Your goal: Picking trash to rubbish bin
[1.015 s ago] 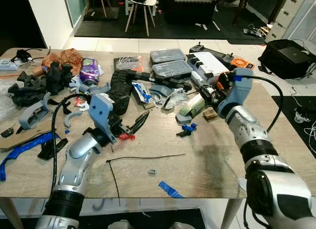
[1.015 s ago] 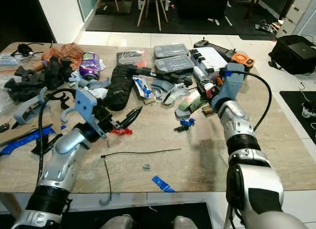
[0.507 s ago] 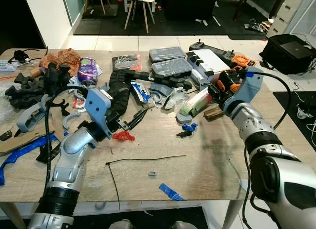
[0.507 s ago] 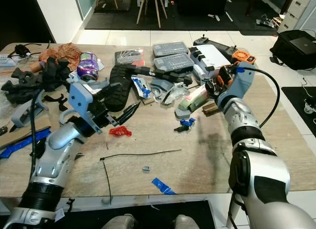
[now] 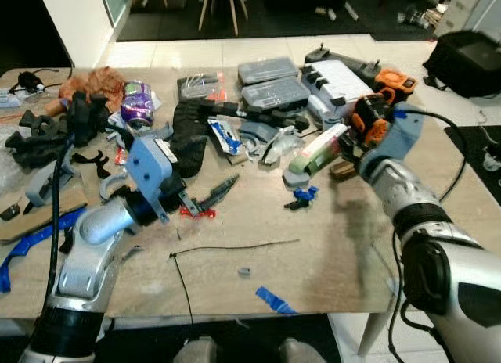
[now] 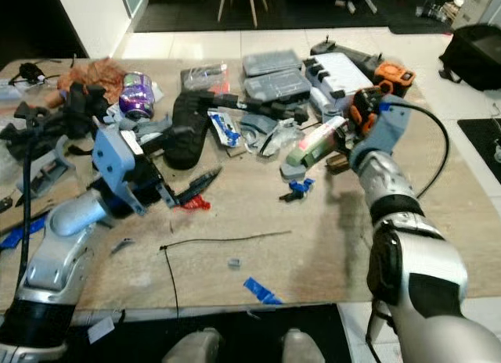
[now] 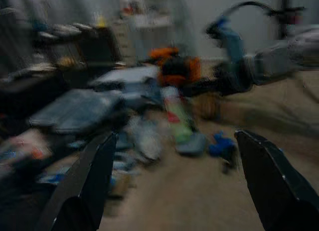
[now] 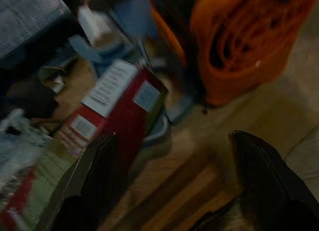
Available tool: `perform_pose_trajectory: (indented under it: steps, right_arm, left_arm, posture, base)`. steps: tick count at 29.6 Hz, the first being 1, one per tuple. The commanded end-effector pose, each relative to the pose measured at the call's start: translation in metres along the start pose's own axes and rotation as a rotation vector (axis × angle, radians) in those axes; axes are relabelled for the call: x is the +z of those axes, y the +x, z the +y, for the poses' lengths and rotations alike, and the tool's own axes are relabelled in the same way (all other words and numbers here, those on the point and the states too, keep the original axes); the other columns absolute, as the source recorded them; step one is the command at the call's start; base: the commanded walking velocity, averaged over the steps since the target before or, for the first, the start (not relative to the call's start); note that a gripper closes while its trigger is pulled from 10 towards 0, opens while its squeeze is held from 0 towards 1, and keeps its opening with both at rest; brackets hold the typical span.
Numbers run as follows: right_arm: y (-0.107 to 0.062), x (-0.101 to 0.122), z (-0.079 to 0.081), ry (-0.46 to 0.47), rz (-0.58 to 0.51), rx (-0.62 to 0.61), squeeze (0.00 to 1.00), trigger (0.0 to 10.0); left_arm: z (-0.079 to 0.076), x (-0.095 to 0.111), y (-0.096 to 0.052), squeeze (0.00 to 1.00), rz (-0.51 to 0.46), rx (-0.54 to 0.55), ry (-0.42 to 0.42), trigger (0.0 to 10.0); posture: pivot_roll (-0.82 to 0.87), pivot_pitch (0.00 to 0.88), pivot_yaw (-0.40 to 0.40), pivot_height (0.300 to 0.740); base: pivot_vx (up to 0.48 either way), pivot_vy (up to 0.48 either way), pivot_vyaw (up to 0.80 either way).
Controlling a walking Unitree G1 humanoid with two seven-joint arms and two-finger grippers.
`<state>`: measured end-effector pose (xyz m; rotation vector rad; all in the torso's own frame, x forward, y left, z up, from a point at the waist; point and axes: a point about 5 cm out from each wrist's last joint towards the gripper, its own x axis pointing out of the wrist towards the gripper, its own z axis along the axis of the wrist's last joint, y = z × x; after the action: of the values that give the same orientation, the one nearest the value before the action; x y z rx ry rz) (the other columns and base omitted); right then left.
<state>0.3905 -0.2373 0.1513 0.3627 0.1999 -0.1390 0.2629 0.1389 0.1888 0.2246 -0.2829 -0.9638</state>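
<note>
Both claws spread, empty: left claw (image 5: 205, 204) beside red scrap (image 5: 196, 213), right claw (image 8: 169, 191) near carton (image 5: 317, 153). Nothing binned.

The labels on the carton (image 8: 117, 99) are too blurred to read.

Table (image 5: 329, 246) layout: purple can (image 5: 137, 113) at rear left, two lidded cases (image 5: 270, 83) rear centre, carton (image 5: 317, 153) lying right of centre, cable tie (image 5: 227, 247) along the front.
</note>
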Motion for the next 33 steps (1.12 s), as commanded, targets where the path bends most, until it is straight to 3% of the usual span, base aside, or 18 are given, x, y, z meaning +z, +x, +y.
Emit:
perform_pose_trajectory:
  steps: [1,7,12,21,28,33]
  right_arm:
    - [0.001,0.002,0.004,0.039,0.006,0.019,0.0,10.0]
    - [0.002,0.005,0.015,0.052,-0.005,0.079,0.0,10.0]
    - [0.003,0.023,0.034,0.058,-0.088,0.245,0.0,10.0]
    - [0.002,0.027,0.037,0.05,-0.09,0.275,0.0,10.0]
    - [0.001,0.032,0.048,0.074,-0.113,0.368,0.0,10.0]
    - [-0.001,0.048,0.056,0.123,-0.175,0.457,0.0,10.0]
  left_arm:
    - [-0.01,0.005,0.001,0.0,0.01,-0.053,0.002,10.0]
    - [-0.018,0.01,-0.002,0.0,0.017,-0.07,-0.009,10.0]
    - [-0.033,0.016,-0.007,0.0,0.027,-0.054,-0.054,10.0]
    - [-0.045,0.022,-0.007,0.0,0.033,-0.059,-0.078,10.0]
    - [-0.051,0.027,-0.009,0.0,0.037,-0.053,-0.09,10.0]
    - [-0.057,0.029,-0.009,0.0,0.05,-0.051,-0.106,10.0]
  posture:
    - [0.06,0.23,0.016,0.74]
    - [0.06,0.263,0.014,0.74]
    - [0.07,0.32,0.005,0.74]
    - [0.08,0.357,-0.003,0.74]
    - [0.09,0.378,-0.007,0.74]
    - [0.09,0.387,-0.01,0.74]
  base:
    - [0.0,0.0,0.0]
    - [0.0,0.0,0.0]
    - [0.0,0.0,0.0]
    - [0.0,0.0,0.0]
    - [0.0,0.0,0.0]
    - [0.0,0.0,0.0]
